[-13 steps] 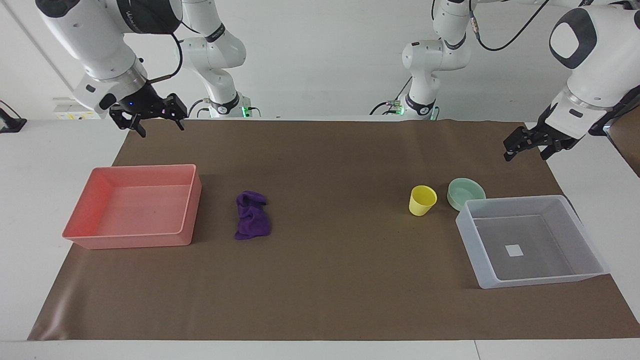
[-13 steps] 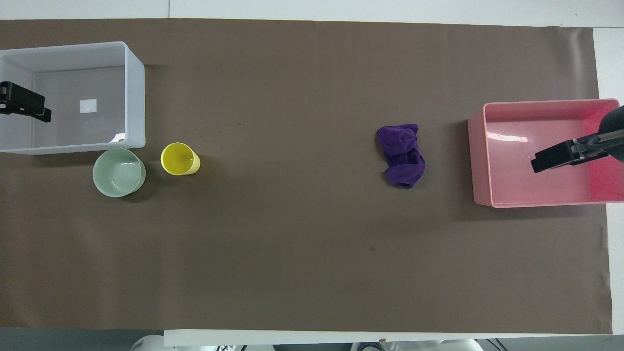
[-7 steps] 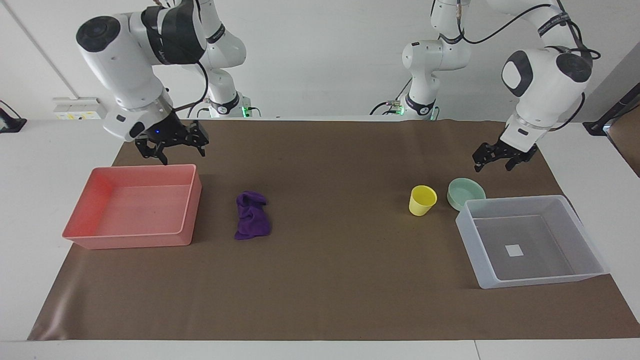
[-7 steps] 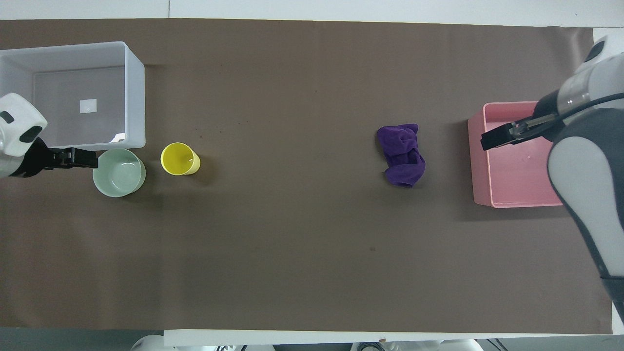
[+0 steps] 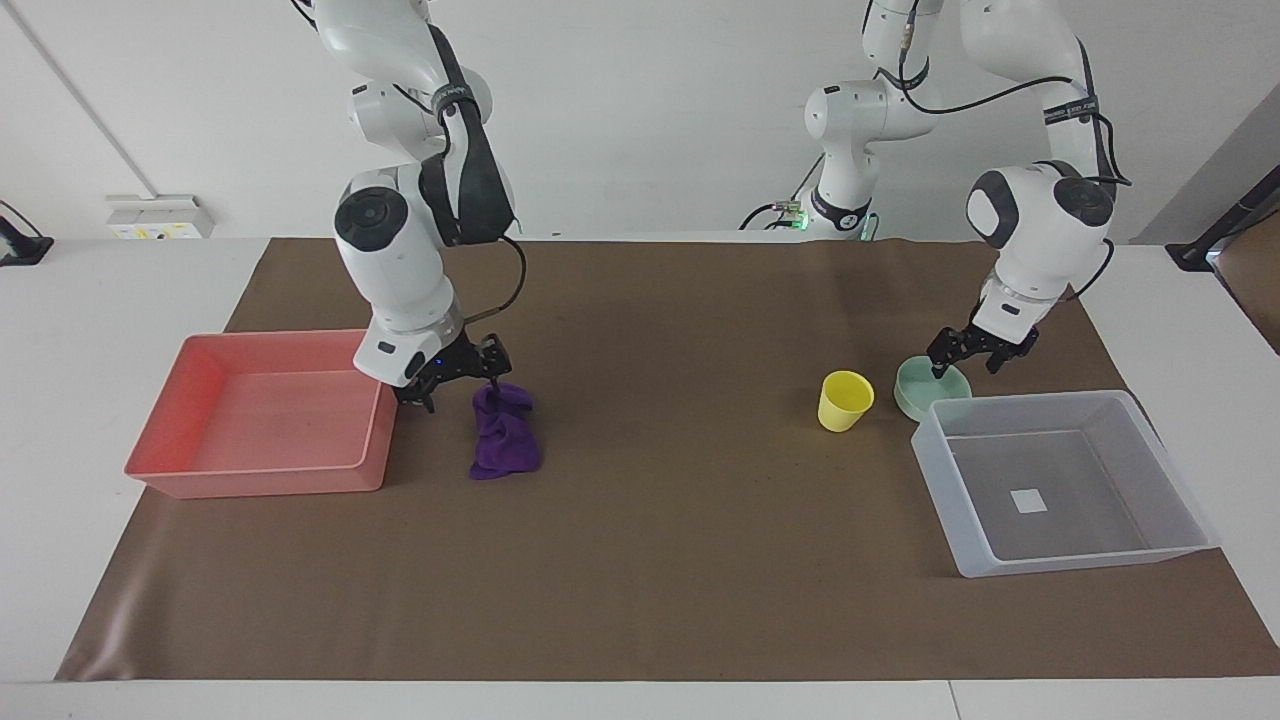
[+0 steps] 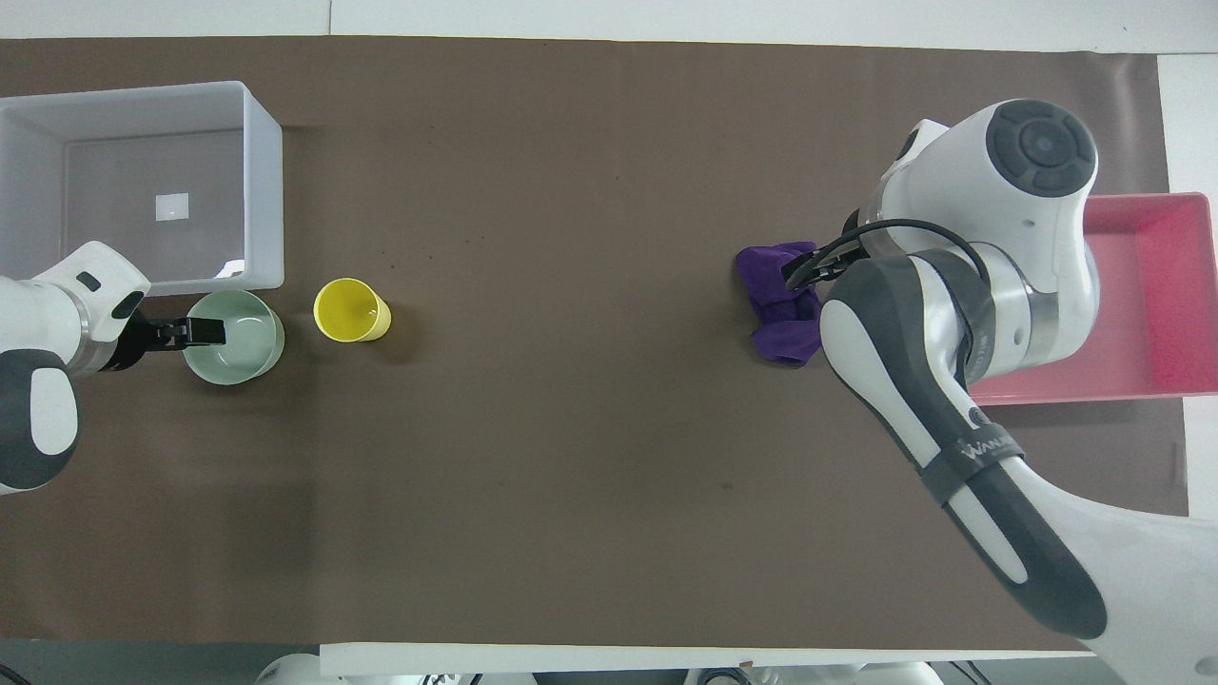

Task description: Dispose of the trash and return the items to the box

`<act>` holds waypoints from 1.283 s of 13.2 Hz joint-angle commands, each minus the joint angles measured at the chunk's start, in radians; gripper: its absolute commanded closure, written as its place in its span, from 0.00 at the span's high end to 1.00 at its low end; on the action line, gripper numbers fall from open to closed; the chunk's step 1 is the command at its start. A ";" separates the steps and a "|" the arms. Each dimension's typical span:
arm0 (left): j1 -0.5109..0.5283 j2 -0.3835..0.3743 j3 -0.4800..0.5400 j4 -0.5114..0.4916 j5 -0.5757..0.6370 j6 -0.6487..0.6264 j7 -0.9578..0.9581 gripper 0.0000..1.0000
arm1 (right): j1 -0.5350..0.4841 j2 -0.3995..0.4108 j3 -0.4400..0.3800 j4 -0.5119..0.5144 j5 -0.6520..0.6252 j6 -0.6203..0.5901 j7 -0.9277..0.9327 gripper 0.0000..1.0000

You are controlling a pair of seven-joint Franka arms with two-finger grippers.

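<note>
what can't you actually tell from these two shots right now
- Overhead view: the right arm covers the right gripper, one edge of the purple cloth and part of the pink tray.
- Facing view: too small to tell whether that gripper touches the cloth.
- Both views: whether the left gripper touches the mint-green bowl it hangs over is unclear.
- Overhead view: the picture's edge cuts off the translucent bin and the tray.

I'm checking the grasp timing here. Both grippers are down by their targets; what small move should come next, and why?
Probably lower a little more. The right gripper hangs open at the purple cloth's tray-side edge, beside the pink tray; it should settle over the cloth, then shut. The left gripper sits open at the mint-green bowl's rim. Nothing is gripped yet.
</note>
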 commanded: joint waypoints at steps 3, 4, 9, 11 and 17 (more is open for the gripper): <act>0.000 0.091 -0.004 -0.012 -0.005 0.176 -0.099 0.23 | 0.051 0.080 0.002 -0.060 0.028 0.135 0.045 0.94; 0.003 0.093 -0.006 -0.009 -0.005 0.170 -0.096 0.09 | 0.051 0.082 0.002 -0.086 0.028 0.161 0.045 0.93; -0.001 0.052 -0.004 0.011 -0.005 0.043 -0.096 0.00 | 0.050 0.074 0.000 -0.135 0.028 0.180 0.038 0.32; -0.007 -0.039 -0.006 0.026 -0.005 -0.112 -0.101 0.00 | 0.044 0.073 0.000 -0.135 0.028 0.174 0.041 0.10; 0.005 -0.053 -0.007 0.356 -0.019 -0.505 -0.098 0.00 | -0.013 0.039 -0.003 -0.037 0.018 0.019 0.019 0.00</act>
